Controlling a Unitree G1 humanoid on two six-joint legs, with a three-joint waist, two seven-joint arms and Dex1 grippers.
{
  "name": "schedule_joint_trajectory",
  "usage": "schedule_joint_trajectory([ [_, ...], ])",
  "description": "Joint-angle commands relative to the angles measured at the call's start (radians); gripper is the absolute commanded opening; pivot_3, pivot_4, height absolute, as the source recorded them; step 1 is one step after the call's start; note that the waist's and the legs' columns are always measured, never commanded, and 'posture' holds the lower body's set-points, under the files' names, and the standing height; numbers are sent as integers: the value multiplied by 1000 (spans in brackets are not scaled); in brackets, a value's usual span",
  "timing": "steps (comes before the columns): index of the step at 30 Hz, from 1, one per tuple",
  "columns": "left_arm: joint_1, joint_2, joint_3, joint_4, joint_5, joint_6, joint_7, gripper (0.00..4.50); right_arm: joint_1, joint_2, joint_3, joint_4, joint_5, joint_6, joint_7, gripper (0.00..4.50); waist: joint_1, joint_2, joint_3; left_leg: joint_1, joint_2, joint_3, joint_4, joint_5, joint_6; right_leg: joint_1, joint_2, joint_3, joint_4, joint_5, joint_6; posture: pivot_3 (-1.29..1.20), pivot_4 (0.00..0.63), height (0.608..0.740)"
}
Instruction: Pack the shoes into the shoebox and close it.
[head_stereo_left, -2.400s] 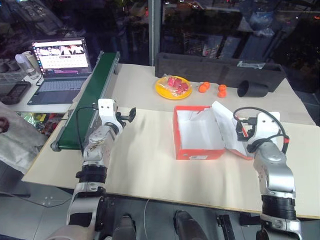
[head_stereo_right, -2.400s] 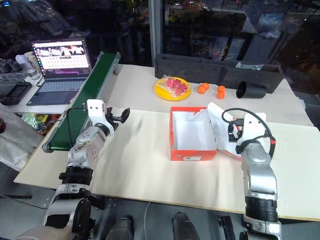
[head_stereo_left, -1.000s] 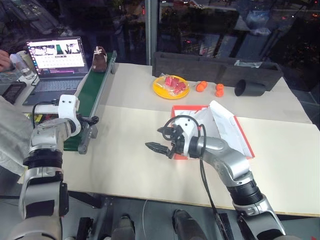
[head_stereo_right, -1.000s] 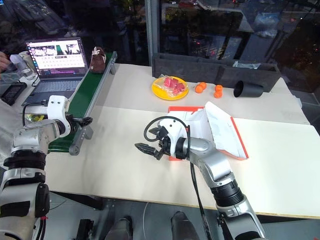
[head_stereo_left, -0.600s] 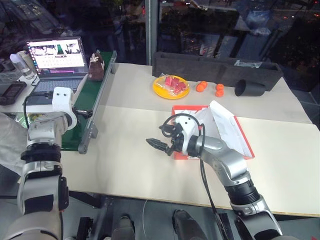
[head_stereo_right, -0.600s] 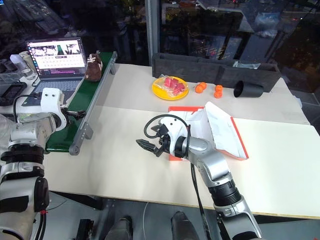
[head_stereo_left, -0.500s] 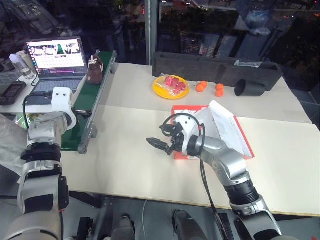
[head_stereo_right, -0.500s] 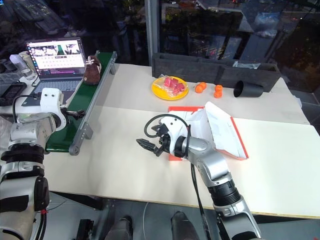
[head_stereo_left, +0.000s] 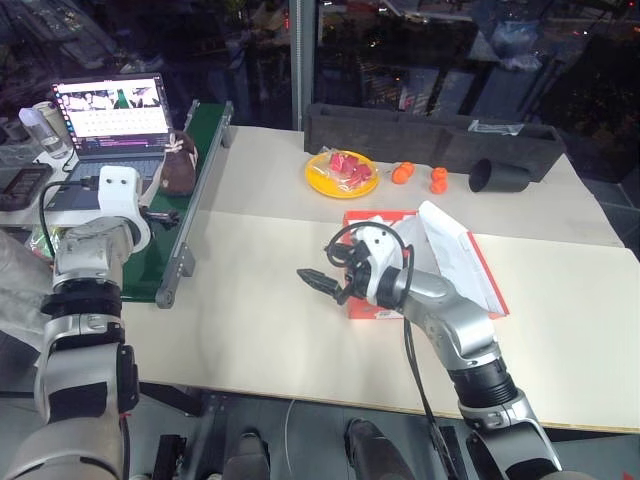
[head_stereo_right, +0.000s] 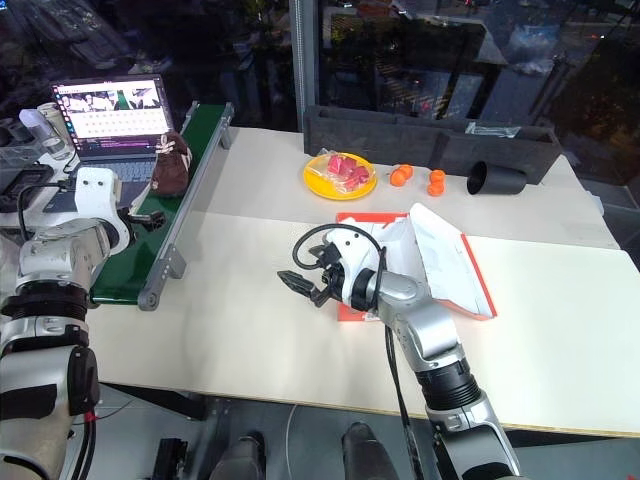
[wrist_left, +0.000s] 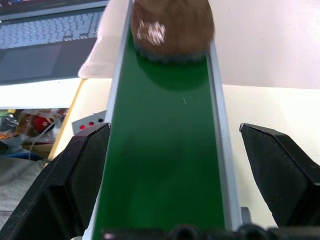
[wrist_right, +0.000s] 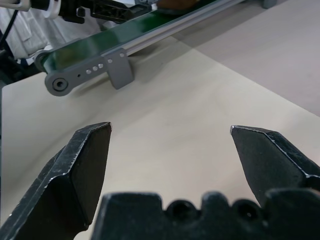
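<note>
Fuzzy brown cloth shoe sits on smooth green belt with grey metal rails. Shoebox is matt orange card, white inside. Table looks matt beige.

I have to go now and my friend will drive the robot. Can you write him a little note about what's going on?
Left pincer: open, empty, over the green conveyor belt, facing the brown fuzzy shoe on it.
Right pincer: open, empty, above the table left of the shoebox.
Shoebox: open, lid flap leaning out to the right.
Done: nothing packed.
Left: grab the shoe, box both shoes, close the lid.
</note>
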Motion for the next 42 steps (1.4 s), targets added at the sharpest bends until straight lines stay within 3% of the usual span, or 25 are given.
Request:
schedule_joint_trajectory([
  [1, -42, 6, 20, -9, 2, -30, 22, 4457, -20, 9, -21, -32, -1, -28, -9, 4500, 0, 0, 0, 0, 0, 0, 0, 0, 0, 0, 0, 0, 0, 0, 0, 0, 150, 740],
  [9, -51, -10, 8, 9, -1, -44, 8, 4457, -15, 16, -25, -39, 2, -31, -21, 4500, 0, 0, 0, 0, 0, 0, 0, 0, 0, 0, 0, 0, 0, 0, 0, 0, 150, 740],
  [19, 48, -108, -2, 166, 6, -31, 29, 4457, -18, 24, -60, -74, 21, -22, -42, 4500, 4, 2, -1, 3, 0, 0, 1, 0, 0, 2, 0, 0, 2, 0, 0, 0, 150, 740],
  [23, 35, -118, 8, 171, 9, -51, 35, 3584, -20, 22, -68, -78, 19, -16, -48, 4500, 9, 3, -2, 16, 0, 0, 1, 0, 0, 16, 0, 0, 1, -3, -3, 0, 150, 740],
  [30, 12, -121, 20, 192, 10, -83, 42, 1706, -19, 20, -73, -80, 18, -14, -54, 4500, 7, 6, -4, 16, 0, 0, 0, 0, 0, 16, 0, 0, 1, -5, -5, 0, 150, 740],
  [41, -9, -127, 37, 205, 6, -125, 47, 1706, -11, 19, -86, -84, 25, -11, -71, 4500, 7, 6, -4, 17, 0, 0, 0, 0, 0, 16, 0, 0, 1, -5, -6, 0, 150, 740],
  [42, -9, -127, 44, 206, 4, -123, 60, 1496, -10, 19, -86, -84, 24, -11, -72, 4500, 7, 6, -4, 17, 0, 0, 0, 0, 0, 15, 0, 0, 1, -5, -6, 0, 150, 740],
])
